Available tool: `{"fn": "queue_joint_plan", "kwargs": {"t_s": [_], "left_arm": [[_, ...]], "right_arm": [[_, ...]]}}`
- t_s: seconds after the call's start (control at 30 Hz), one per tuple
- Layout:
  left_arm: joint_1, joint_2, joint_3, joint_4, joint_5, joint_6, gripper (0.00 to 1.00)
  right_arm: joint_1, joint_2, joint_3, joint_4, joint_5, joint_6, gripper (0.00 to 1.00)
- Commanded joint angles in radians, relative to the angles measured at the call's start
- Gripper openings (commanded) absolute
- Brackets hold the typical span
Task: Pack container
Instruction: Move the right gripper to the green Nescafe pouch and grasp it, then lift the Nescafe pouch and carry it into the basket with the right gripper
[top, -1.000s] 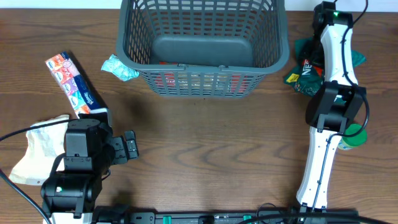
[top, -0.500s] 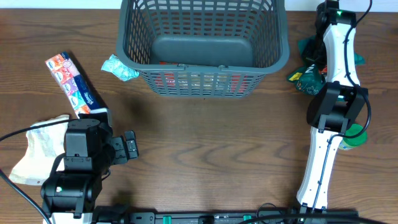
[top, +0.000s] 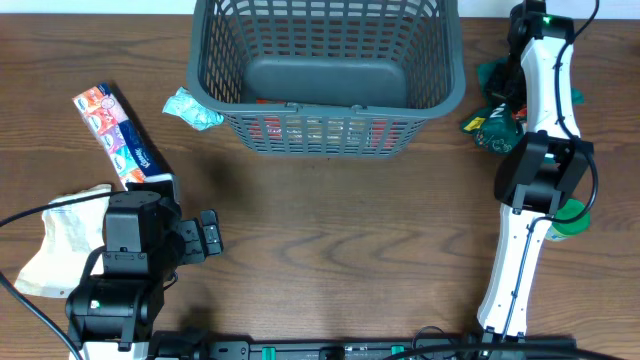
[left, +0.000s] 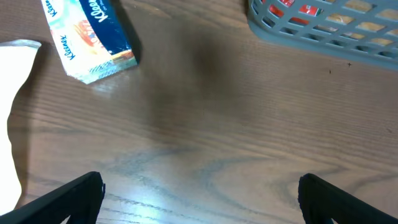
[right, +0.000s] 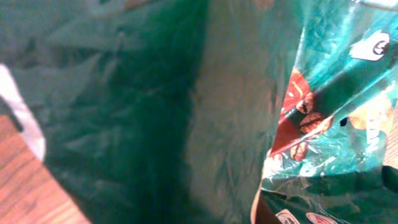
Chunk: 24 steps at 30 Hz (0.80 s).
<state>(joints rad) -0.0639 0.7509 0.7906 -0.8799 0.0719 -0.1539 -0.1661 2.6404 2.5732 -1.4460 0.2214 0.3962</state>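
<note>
container: matt grey plastic lattice | table: wood grain, slight sheen | green packets: glossy crinkled film

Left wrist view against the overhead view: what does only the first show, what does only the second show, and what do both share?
Only the left wrist view: a close look at the Kleenex lettering on the tissue pack, and the left gripper from close, fingertips wide apart above bare wood. Only the overhead view: the whole container, the teal packet beside its left corner, and the right arm reaching over green packets. Both: the tissue pack, the container's near wall with red packaging behind its slots, and the wooden table.
</note>
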Motion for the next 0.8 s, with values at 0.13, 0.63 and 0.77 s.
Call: {"fn": "queue_joint_plan", "kwargs": {"t_s": [0.13,0.63,0.77], "left_arm": [[-0.005,-0.001,0.021,-0.002,-0.008,-0.001,0.99],[-0.005,-0.001,0.021,-0.002,-0.008,-0.001,0.98],[-0.005,-0.001,0.021,-0.002,-0.008,-0.001,0.99]], "right_arm": [[0.010,-0.196,-0.015,-0.013,-0.093,-0.025,0.01],[0.018,-0.522,-0.015,0.063,-0.008,-0.106,0.01],[0.054,-0.629,-0.015,0.179,-0.018,-0.239,0.01]]}}
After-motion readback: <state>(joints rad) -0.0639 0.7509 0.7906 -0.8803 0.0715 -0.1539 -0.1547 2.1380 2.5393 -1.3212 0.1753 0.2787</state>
